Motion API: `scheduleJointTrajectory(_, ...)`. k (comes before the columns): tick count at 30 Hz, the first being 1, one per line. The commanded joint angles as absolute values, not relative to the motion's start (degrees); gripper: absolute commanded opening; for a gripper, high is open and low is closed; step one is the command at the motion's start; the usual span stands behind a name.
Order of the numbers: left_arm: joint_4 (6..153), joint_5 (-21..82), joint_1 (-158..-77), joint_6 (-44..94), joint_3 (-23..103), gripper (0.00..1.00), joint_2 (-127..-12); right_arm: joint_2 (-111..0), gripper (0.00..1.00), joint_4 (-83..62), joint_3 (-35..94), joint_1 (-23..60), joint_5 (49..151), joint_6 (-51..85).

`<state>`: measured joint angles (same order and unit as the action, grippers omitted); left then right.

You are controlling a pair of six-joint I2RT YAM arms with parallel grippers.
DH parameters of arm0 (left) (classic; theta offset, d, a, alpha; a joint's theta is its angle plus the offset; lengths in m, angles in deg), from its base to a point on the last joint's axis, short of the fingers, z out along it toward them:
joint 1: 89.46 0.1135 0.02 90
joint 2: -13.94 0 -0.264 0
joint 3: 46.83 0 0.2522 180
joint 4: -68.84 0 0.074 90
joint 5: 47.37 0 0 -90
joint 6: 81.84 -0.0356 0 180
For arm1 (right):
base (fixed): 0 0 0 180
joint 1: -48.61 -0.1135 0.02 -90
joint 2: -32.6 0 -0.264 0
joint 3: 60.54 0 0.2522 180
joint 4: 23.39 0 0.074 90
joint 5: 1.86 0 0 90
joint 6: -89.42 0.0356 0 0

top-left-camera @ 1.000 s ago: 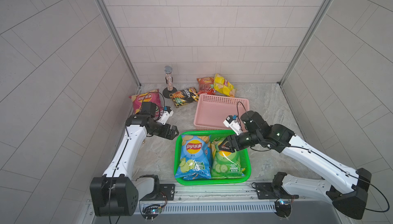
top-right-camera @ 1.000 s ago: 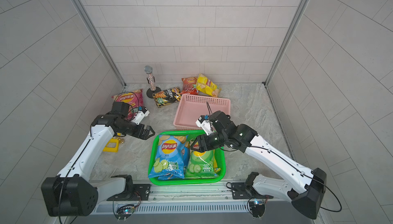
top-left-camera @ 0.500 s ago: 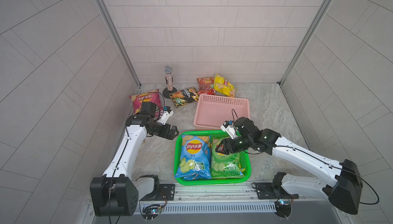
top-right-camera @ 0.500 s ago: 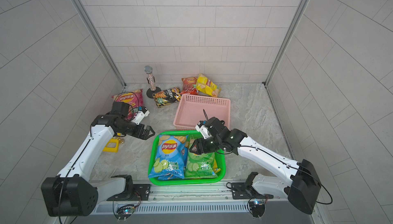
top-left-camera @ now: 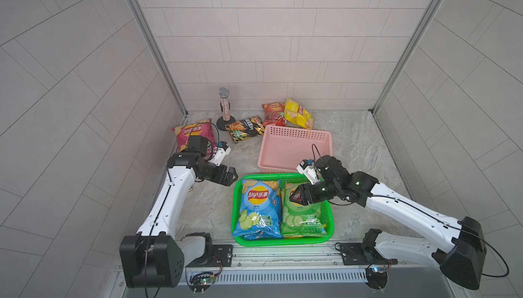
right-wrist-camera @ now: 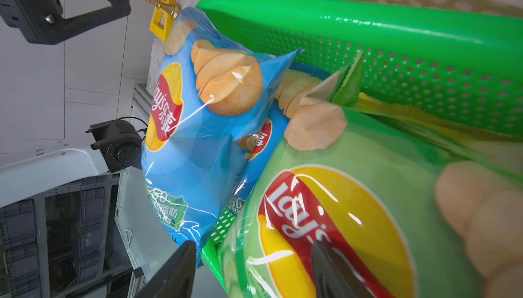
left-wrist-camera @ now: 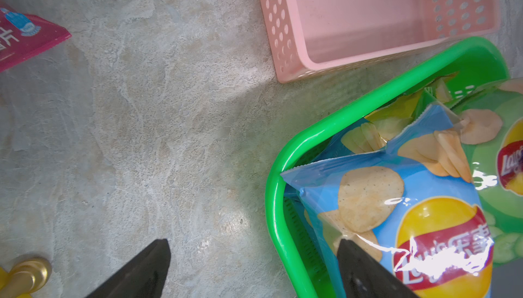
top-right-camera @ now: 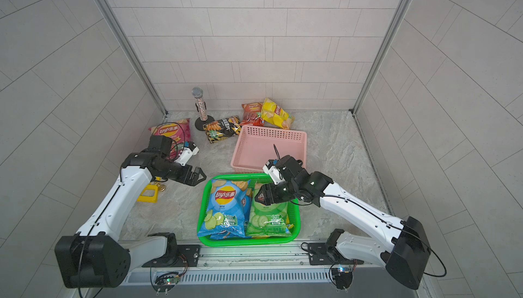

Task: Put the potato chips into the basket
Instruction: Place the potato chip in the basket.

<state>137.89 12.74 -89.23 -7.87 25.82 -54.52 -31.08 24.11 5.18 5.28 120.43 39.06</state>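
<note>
As both top views show, our left gripper gapes empty over bare marbled tabletop beside the green perforated plastic basket. Our right gripper hangs parted above the glossy green chip bag inside it. In the left wrist view, we see open stone reaching the basket's rim. In the right wrist view, the black fingers pinch nothing.

Near basket sits front centre, against the rail. In it: lime Lay's bag left, cucumber Lay's bag right, side by side, more bags partly hidden beneath. Far basket directly behind, just beside near basket's back rim. Behind far basket, at back wall: back-left bag, with back-right bag overlapping it. Wavy-chips bag left of far basket, microphone on stand just behind that. Wall-side Lay's bag further left, behind left arm. Hook bracket left of near basket, under left arm. Left gripper over table, just beside near basket's back-left corner. Right gripper over cucumber Lay's bag's far end.
</note>
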Motion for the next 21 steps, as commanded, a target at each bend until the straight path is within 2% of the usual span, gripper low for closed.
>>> scheduleJointTrajectory(1,138.1,13.0,-89.5,-7.6,26.0,1.0,-54.1,-28.6,0.71,28.7,9.5,5.5,119.3,37.7)
scheduleJointTrajectory(9,137.4,17.0,-89.5,-9.0,26.1,0.97,-52.9,-28.2,0.72,33.4,18.1,5.5,114.0,37.4)
scheduleJointTrajectory(12,138.1,19.6,-89.5,-12.8,26.2,0.76,-52.2,-28.0,0.71,36.4,21.0,5.5,107.6,36.9)
scheduleJointTrajectory(17,144.2,27.5,-89.5,-22.5,27.2,0.1,-52.9,-27.0,0.71,41.1,24.3,6.0,99.2,35.9)
scheduleJointTrajectory(18,145.2,28.8,-89.5,-24.6,26.7,0.05,-52.9,-26.6,0.71,41.5,24.4,6.0,98.1,35.9)
scheduleJointTrajectory(21,147.8,31.5,-89.5,-31.2,23.9,0.01,-52.4,-24.9,0.71,41.7,24.1,6.1,95.8,35.7)
